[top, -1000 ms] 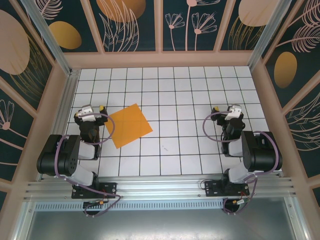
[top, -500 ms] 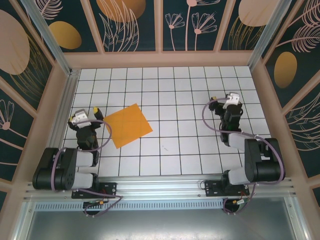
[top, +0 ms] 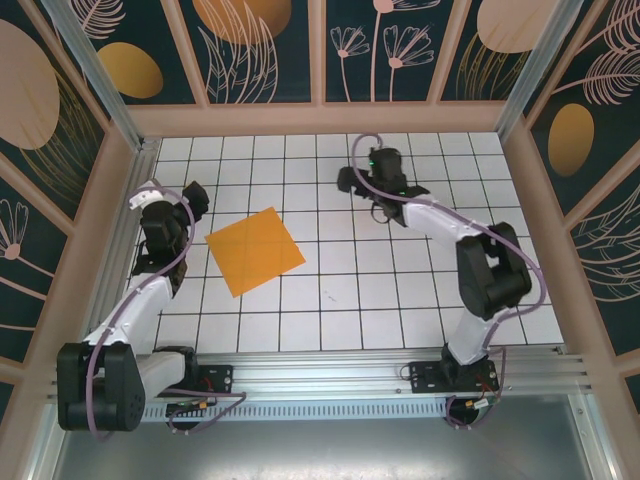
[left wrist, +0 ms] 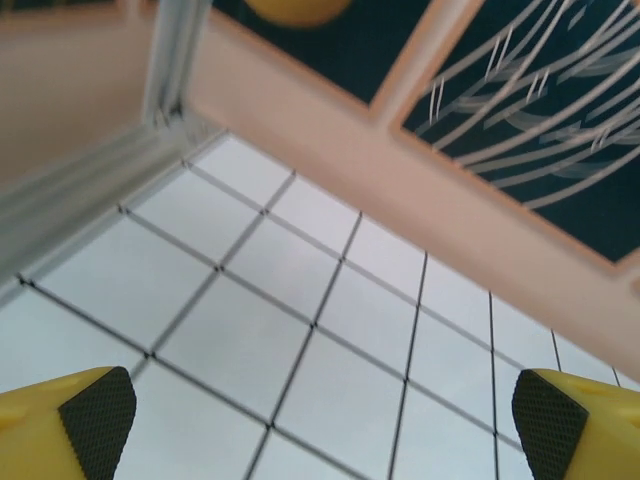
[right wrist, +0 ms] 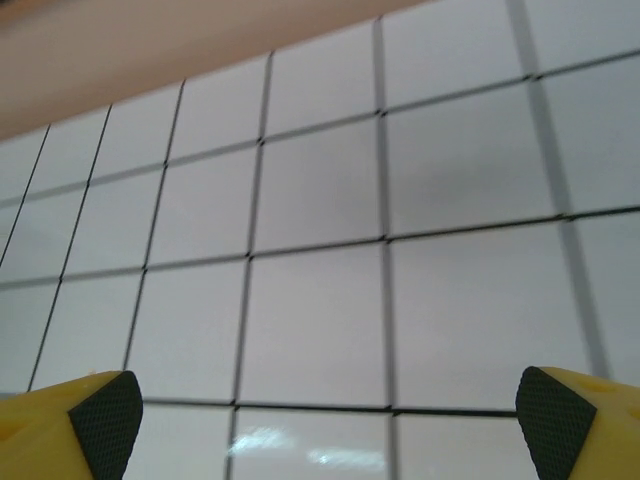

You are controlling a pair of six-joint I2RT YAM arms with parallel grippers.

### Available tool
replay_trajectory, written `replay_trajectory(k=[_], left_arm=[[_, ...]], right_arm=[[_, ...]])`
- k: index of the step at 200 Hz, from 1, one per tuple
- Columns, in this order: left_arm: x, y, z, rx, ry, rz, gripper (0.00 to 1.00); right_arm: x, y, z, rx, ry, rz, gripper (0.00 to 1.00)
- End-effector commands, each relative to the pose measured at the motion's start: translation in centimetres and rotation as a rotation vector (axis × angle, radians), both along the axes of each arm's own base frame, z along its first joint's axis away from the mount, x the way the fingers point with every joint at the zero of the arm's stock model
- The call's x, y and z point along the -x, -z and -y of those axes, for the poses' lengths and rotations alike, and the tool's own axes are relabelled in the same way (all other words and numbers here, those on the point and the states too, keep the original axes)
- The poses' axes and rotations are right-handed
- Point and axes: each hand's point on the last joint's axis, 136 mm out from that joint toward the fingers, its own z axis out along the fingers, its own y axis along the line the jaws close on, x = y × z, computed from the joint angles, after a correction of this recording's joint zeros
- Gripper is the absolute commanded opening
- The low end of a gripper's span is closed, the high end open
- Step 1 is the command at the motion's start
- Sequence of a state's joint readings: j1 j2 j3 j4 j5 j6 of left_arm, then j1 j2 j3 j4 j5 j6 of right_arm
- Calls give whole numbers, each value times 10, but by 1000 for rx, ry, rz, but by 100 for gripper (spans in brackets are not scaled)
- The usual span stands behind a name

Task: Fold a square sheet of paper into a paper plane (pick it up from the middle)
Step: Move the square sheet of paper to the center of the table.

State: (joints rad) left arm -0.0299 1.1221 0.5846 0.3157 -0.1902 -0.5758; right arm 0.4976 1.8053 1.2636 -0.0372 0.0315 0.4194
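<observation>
Bright-orange square sheet of paper (top: 255,251) lies flat, uncreased, skewed to the grid on the surface (top: 350,290); left end effector (left wrist: 318,415) and right end effector (right wrist: 320,415) both gape wide, empty.

We see the square sheet of paper (top: 255,251) lying flat, turned cornerwise, on the white grid table (top: 400,300), left of centre. Our left gripper (top: 188,194) hangs just left of its far-left edge; our right gripper (top: 352,183) reaches far, right of the sheet and apart from it.
</observation>
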Motion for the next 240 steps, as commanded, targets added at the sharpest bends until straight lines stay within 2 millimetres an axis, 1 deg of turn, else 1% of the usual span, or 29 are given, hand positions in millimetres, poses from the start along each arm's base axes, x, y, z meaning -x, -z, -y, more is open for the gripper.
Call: replay_trajectory(k=[1, 12, 21, 33, 40, 52, 75, 83, 97, 115, 128, 144, 162, 167, 168, 171, 173, 179, 202, 214, 226, 240], left_arm=[[16, 46, 18, 155, 51, -228, 98], [16, 47, 16, 169, 30, -247, 98], [15, 50, 13, 176, 9, -263, 99], [14, 53, 11, 183, -14, -281, 99], [13, 56, 10, 189, -23, -290, 98], [11, 62, 9, 200, -36, -308, 99], [7, 69, 12, 217, -28, -327, 99], [6, 70, 12, 217, -30, -328, 98], [5, 70, 10, 214, -42, -331, 99], [5, 69, 8, 210, -53, -328, 98], [5, 69, 9, 212, -50, -330, 98], [4, 70, 11, 214, -37, -339, 98], [3, 74, 17, 218, -3, -359, 99], [3, 75, 19, 221, 9, -366, 98], [3, 75, 19, 221, 12, -366, 99], [3, 76, 21, 222, 22, -369, 99], [2, 76, 22, 224, 27, -371, 99], [3, 77, 25, 226, 45, -380, 99], [3, 80, 40, 249, 132, -402, 98], [3, 84, 50, 273, 179, -417, 98], [4, 88, 62, 299, 228, -431, 99], [6, 91, 79, 323, 292, -445, 98]], right_arm=[[40, 37, -69, 29, -151, -201, 99], [46, 44, -103, 35, -223, -218, 96], [50, 53, -125, 32, -262, -240, 94], [56, 58, -155, 5, -325, -258, 90], [59, 62, -170, -3, -349, -268, 89], [63, 70, -189, 11, -377, -284, 86], [69, 90, -212, 45, -405, -325, 81], [71, 99, -215, 54, -405, -345, 80], [73, 107, -218, 67, -403, -364, 79], [74, 117, -216, 76, -395, -385, 79], [74, 123, -209, 86, -377, -407, 79], [70, 130, -192, 96, -323, -444, 79], [67, 136, -162, 136, -251, -464, 78], [66, 135, -153, 149, -232, -462, 78], [65, 133, -152, 149, -229, -458, 78], [66, 136, -146, 162, -219, -463, 78], [65, 132, -143, 162, -213, -458, 78], [65, 131, -131, 173, -194, -457, 78], [72, 128, -89, 206, -154, -466, 78], [74, 127, -70, 230, -142, -463, 78], [72, 122, -59, 243, -144, -449, 78], [68, 108, -58, 242, -154, -426, 79]])
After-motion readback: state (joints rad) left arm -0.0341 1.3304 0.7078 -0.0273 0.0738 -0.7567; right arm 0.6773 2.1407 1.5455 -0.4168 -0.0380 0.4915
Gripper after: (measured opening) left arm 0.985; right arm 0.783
